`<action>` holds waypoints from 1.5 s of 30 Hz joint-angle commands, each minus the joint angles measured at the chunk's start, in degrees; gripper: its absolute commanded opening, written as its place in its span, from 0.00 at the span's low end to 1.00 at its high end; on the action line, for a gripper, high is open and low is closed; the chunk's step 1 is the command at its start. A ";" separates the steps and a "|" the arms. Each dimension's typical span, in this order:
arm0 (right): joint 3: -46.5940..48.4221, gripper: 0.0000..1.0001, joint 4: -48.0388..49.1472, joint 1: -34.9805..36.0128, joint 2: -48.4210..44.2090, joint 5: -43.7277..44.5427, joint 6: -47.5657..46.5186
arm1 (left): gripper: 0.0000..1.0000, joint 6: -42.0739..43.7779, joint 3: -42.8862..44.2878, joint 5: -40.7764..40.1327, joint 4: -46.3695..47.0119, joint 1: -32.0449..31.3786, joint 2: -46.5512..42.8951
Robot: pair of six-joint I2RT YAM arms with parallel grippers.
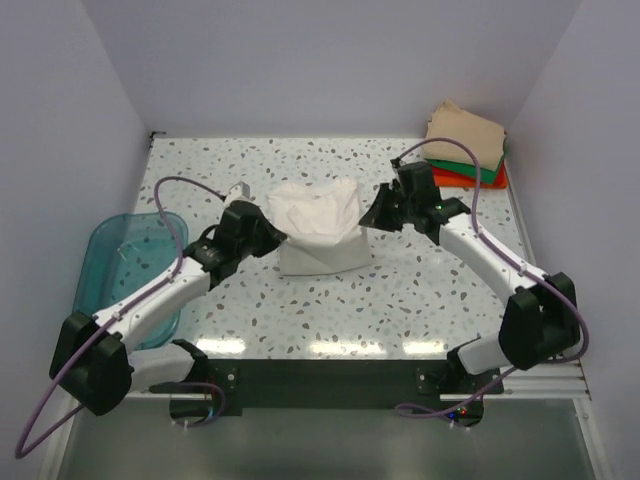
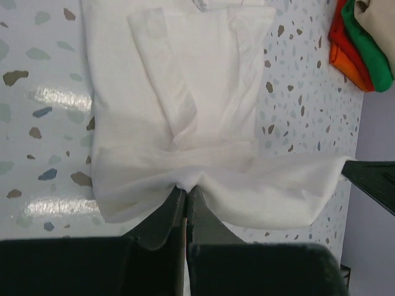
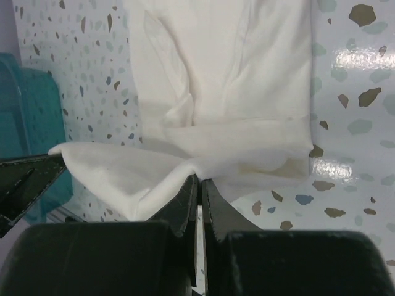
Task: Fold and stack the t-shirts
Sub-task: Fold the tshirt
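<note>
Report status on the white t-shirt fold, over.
Left hand shut on white t-shirt, left edge; right hand shut on right edge. Shirt partly folded, mid-table. Nothing blocking: folded stack far right corner, teal bin at left.

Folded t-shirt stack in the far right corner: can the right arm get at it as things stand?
Probably yes, but not free-handed. The stack lies close beyond the right gripper, with only bare table between them. That gripper is shut on the white t-shirt, so it would need to let go first.
</note>
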 commanded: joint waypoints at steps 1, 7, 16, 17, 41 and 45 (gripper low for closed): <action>8.39 0.00 0.99 -0.61 4.83 1.57 -1.73 | 0.00 5.09 6.57 6.06 6.06 5.24 4.69; 22.18 0.00 -0.59 -2.63 17.49 -0.19 -2.60 | 0.00 7.29 14.40 11.78 7.47 12.28 13.65; 47.42 0.00 -4.20 -6.32 40.75 -4.92 -2.96 | 0.00 8.52 26.53 19.42 10.10 20.99 31.50; 49.88 0.00 -4.46 -6.93 42.97 -5.63 -2.96 | 0.00 8.52 27.24 20.82 10.72 21.78 32.91; 59.88 0.53 11.52 -10.89 56.98 -5.55 -2.25 | 0.65 9.66 41.42 30.60 23.12 32.42 51.31; 52.47 0.54 12.41 -9.14 49.43 -5.37 -3.92 | 0.40 8.87 34.99 28.40 22.86 30.23 46.82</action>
